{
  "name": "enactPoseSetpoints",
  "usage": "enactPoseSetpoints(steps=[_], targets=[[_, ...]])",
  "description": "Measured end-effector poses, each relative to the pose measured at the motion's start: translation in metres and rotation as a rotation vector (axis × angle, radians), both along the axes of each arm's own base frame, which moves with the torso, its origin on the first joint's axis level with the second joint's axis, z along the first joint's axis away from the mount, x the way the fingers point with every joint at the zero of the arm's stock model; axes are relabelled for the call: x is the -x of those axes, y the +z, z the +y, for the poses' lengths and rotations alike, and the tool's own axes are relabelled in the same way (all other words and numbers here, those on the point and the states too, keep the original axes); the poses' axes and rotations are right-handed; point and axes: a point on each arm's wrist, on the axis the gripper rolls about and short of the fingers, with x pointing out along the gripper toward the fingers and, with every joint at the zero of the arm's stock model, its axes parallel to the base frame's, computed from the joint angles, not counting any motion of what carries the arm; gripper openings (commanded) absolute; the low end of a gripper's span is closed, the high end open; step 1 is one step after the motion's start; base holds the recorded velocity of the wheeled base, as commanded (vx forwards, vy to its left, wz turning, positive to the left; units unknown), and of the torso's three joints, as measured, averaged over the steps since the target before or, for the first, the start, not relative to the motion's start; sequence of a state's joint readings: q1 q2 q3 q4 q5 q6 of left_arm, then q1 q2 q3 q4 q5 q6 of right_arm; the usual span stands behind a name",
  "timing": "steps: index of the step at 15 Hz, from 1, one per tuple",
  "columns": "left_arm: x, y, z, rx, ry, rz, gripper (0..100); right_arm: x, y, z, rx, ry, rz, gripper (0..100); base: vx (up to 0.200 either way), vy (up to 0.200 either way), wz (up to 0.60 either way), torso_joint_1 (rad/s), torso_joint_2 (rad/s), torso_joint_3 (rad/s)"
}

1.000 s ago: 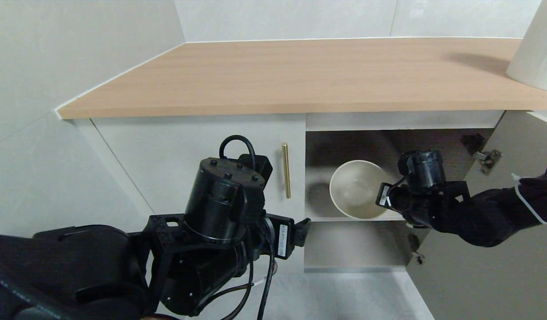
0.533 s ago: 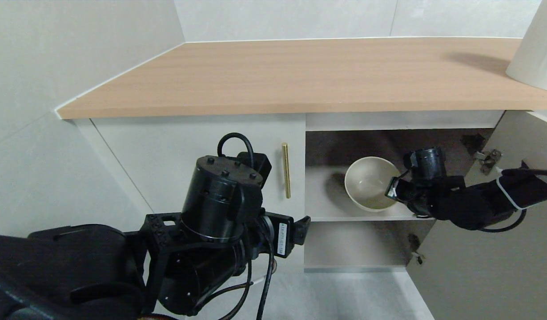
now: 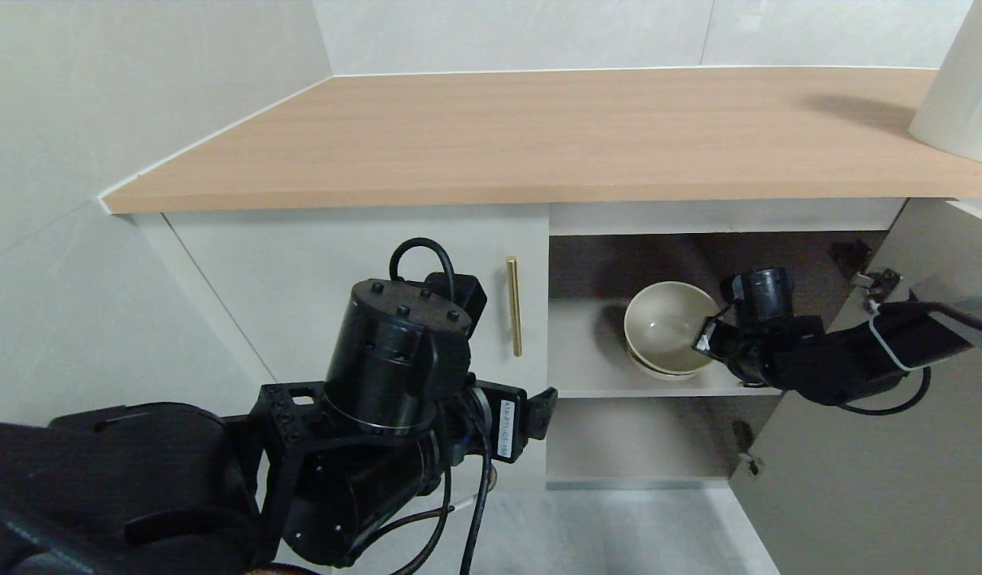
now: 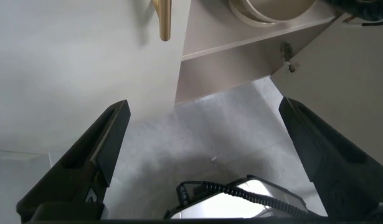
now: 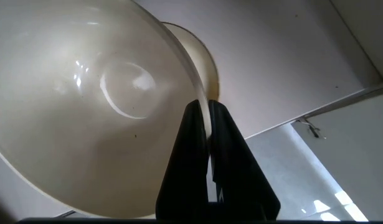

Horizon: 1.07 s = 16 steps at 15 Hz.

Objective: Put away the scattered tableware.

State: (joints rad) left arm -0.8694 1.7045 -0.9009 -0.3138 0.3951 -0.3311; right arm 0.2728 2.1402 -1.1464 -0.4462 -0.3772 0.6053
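Cream round bowl (image 3: 663, 326) has come in from the front edge of the white cabinet shelf (image 3: 584, 361) and now is held tilted over a second cream bowl (image 3: 655, 372) near the shelf's middle, my right gripper (image 3: 703, 345) pinching its rim (release looks next to me). My left gripper (image 4: 200, 124) hangs spread and empty, outside.

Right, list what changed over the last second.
The right claw, shut on the rim of the cream bowl, carried it from the front edge of the shelf farther back and to the robot's right, bringing it over a second bowl standing there. It has not let go. The left claw stayed open; the closed door and the open door did not move.
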Motion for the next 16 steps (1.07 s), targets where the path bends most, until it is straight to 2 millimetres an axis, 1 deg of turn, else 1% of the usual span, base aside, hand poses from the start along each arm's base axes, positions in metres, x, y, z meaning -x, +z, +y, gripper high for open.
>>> enactPoseSetpoints(steps=[2,3,9,13,16], targets=[[0.000,0.000,0.000,0.000,0.000,0.000,100,-0.001,-0.002,0.000,0.000,0.000,0.004,0,0.000,0.000,0.00,0.000,0.00,0.000],[0.000,0.000,0.000,0.000,0.000,0.000,100,-0.001,-0.003,0.000,0.001,0.000,0.006,100,0.000,0.000,0.00,0.000,0.00,0.000],[0.000,0.000,0.000,0.000,0.001,0.000,100,-0.001,-0.004,0.001,0.001,0.000,0.008,100,0.000,0.000,0.00,0.000,0.00,0.000],[0.000,0.001,0.000,0.003,0.002,-0.001,100,0.003,-0.001,0.001,0.001,0.007,0.011,100,0.000,0.000,0.00,0.000,0.00,0.000],[-0.004,0.012,0.013,0.034,0.040,-0.025,100,0.020,0.008,0.004,-0.004,0.069,0.028,100,0.000,0.000,0.00,0.000,0.00,0.000]])
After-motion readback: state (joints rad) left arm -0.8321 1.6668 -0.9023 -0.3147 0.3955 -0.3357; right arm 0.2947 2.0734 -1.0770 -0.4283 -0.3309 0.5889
